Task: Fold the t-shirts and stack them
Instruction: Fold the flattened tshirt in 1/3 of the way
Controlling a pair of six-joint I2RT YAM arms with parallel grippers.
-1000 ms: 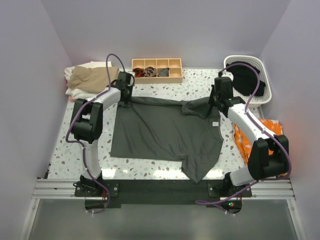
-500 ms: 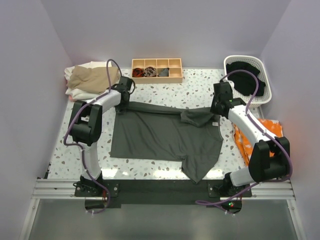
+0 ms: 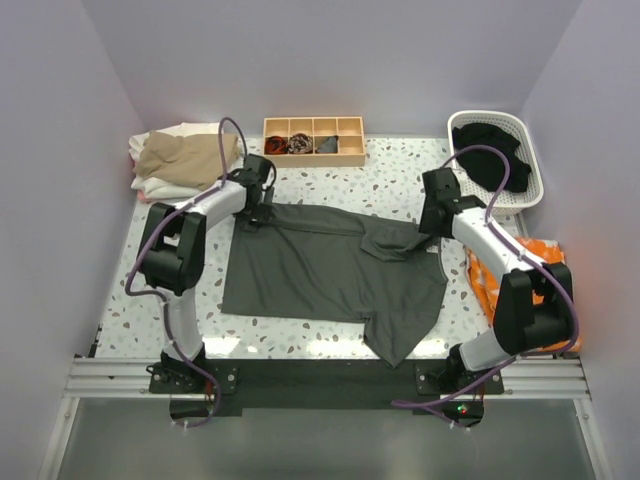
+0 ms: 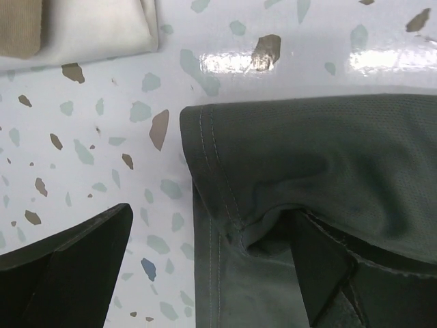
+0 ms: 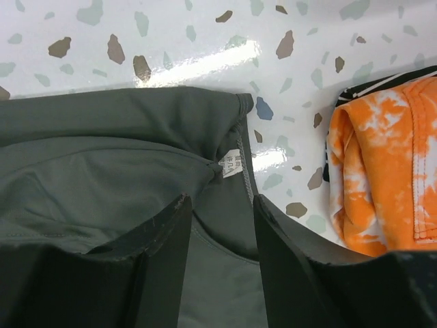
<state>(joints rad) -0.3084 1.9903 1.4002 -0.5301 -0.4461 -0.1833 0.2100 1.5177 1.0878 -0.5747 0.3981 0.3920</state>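
Note:
A dark charcoal-grey t-shirt [image 3: 330, 275] lies spread on the table, its far edge doubled over and one sleeve hanging toward the near edge. My left gripper [image 3: 256, 208] stands open over the shirt's far left corner [image 4: 225, 157]; its fingers [image 4: 68, 266] straddle the hem without pinching it. My right gripper [image 3: 430, 226] is open over the collar, and cloth with a white label [image 5: 231, 165] shows between its fingers [image 5: 160, 253]. Tan and white t-shirts [image 3: 180, 160] are piled at the far left. A black t-shirt [image 3: 490, 155] lies in the basket.
A wooden compartment box [image 3: 313, 141] with small rolled bundles stands at the back centre. The white basket [image 3: 520, 130] is at the back right. An orange tie-dye cloth [image 3: 515, 275] lies right of the grey shirt, close to my right arm [image 5: 382, 171].
Both grippers were shut on the shirt's far edge and have opened, letting it go. The edge now lies flat on the table, slightly nearer than before.

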